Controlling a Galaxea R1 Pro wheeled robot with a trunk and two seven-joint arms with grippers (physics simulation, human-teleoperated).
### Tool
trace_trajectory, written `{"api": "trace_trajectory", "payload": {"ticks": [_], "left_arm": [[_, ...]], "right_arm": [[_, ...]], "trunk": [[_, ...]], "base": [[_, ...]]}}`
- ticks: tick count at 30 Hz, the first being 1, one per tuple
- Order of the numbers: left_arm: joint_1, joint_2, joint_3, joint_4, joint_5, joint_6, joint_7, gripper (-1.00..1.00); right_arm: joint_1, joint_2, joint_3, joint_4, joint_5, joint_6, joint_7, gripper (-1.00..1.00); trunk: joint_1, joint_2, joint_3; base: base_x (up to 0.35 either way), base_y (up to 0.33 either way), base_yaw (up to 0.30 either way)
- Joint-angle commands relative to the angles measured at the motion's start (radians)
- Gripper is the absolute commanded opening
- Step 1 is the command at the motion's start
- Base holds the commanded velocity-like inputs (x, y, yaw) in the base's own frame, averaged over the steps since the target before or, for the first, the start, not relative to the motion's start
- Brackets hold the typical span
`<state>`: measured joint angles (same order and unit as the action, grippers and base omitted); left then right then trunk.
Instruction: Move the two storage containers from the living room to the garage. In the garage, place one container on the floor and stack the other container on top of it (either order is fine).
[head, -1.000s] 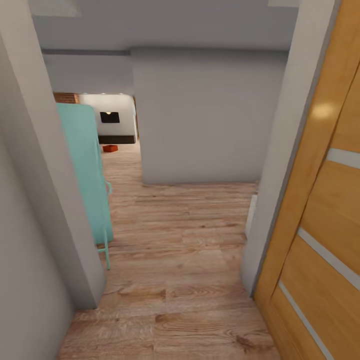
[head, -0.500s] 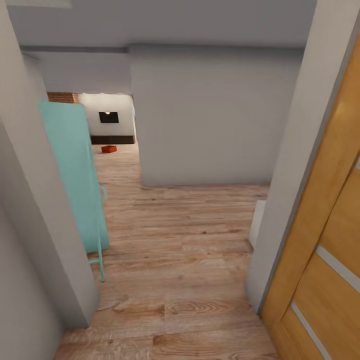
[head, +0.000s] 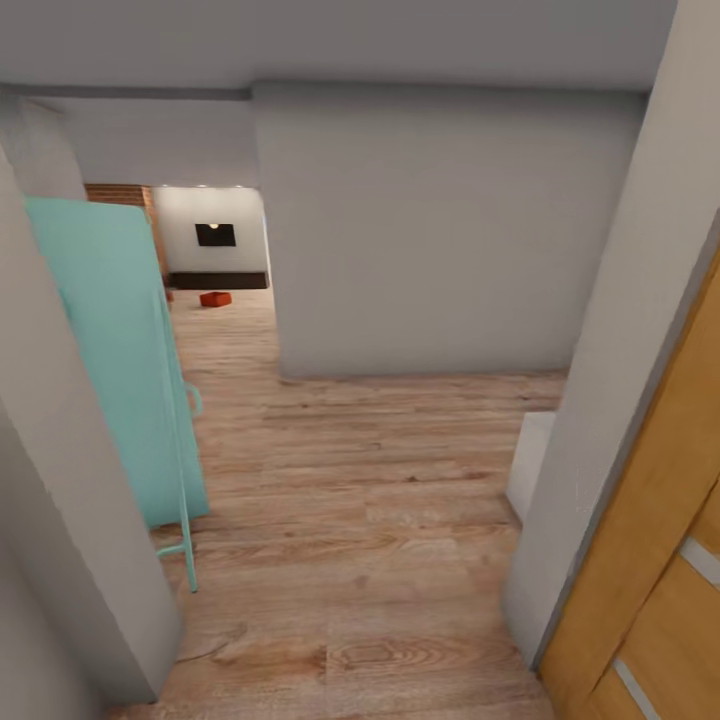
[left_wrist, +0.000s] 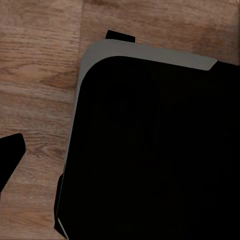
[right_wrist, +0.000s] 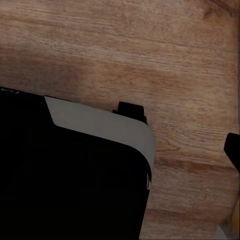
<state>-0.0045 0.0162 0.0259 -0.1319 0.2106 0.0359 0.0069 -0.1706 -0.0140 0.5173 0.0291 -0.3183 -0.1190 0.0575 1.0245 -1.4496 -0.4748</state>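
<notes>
1. Wrist views, nearest: light wood plank floor (left_wrist: 40, 75) directly below both arms. Left wrist view has a large black rounded-corner body w/ grey rim (left_wrist: 150, 55), apparently robot's own base, over the planks; dark finger tip (left_wrist: 10, 155) at frame edge. Right wrist view: same sort of black body w/ grey rim (right_wrist: 100, 125), and a dark finger tip (right_wrist: 234, 147) at edge. Pincer state, left & right: cannot tell, since only one tip of each shows. Nothing seen between fingers.

2. Head view, near: grey-white door jamb (head: 60, 560) at left, second grey-white jamb (head: 610, 420) at right; honey-coloured wooden door w/ pale inset strips (head: 660, 600) at far right, swung open.

3. Mid: plank floor runs fwd through a hallway. Turquoise flat panel on thin turquoise tube frame (head: 110, 360) leans just past left jamb, foot on floor. Small white block (head: 530, 470) low beside right jamb. Plain grey wall block (head: 430, 230) faces camera, hallway passing to its left.

4. Far: opening into lit room; brick strip (head: 125, 195) at left, white wall w/ dark rectangular recess (head: 216, 235).

5. Task item: one small orange-red box-shaped storage container (head: 215, 299) on plank floor in that far room, below recess. Well apart from both pincers; whole hallway lies between.
</notes>
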Motion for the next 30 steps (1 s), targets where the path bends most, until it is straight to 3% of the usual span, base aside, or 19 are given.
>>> {"api": "trace_trajectory", "payload": {"ticks": [1,14,30], "left_arm": [[0.0,0.0,0.002,-0.002,0.005,0.004,0.001,1.0],[0.0,-0.001,0.002,-0.001,0.004,0.003,0.001,1.0],[0.0,-0.001,0.002,-0.001,0.004,0.003,0.001,1.0]], "right_arm": [[-0.001,0.0,0.007,0.003,-0.009,-0.006,0.007,1.0],[-0.001,-0.01,0.012,0.003,-0.004,-0.008,0.011,1.0],[-0.001,-0.007,0.011,0.003,-0.011,-0.007,0.001,1.0]], "trunk": [[0.001,0.0,-0.001],[0.001,0.0,-0.001],[0.001,0.0,-0.001]], "base": [[0.323,0.0,0.0],[0.323,0.0,0.172],[0.323,0.0,0.01]]}}
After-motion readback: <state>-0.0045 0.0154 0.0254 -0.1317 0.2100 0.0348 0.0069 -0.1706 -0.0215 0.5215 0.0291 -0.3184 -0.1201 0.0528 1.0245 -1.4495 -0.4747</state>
